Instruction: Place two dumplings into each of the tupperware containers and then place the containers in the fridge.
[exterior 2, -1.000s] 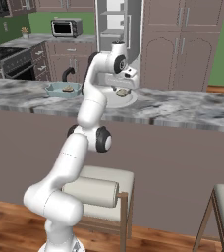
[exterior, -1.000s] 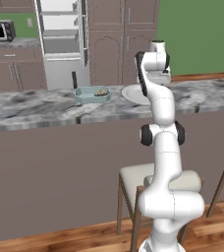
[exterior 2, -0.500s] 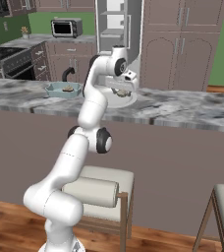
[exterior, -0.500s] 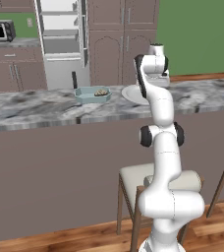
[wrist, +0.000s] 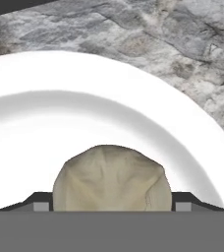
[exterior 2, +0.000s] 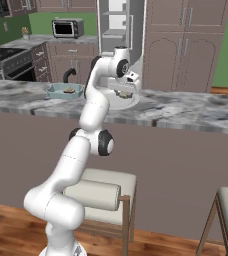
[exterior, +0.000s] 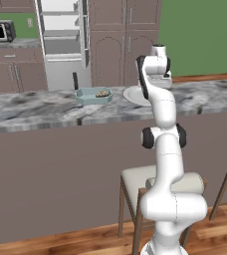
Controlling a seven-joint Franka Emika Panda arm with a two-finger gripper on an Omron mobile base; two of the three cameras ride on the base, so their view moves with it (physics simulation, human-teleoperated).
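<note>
You see the gripper [wrist: 112, 205] low over the white plate [wrist: 30, 123], and a dumpling [wrist: 112, 179] sits between its two dark fingertips [wrist: 40, 201]. They stand at its sides; whether they already pinch it, you cannot tell. Farther along the marble counter [exterior: 31, 112] stands a teal container [exterior: 92, 95] with a dumpling inside. Behind it, the fridge [exterior: 60, 45] is open.
</note>
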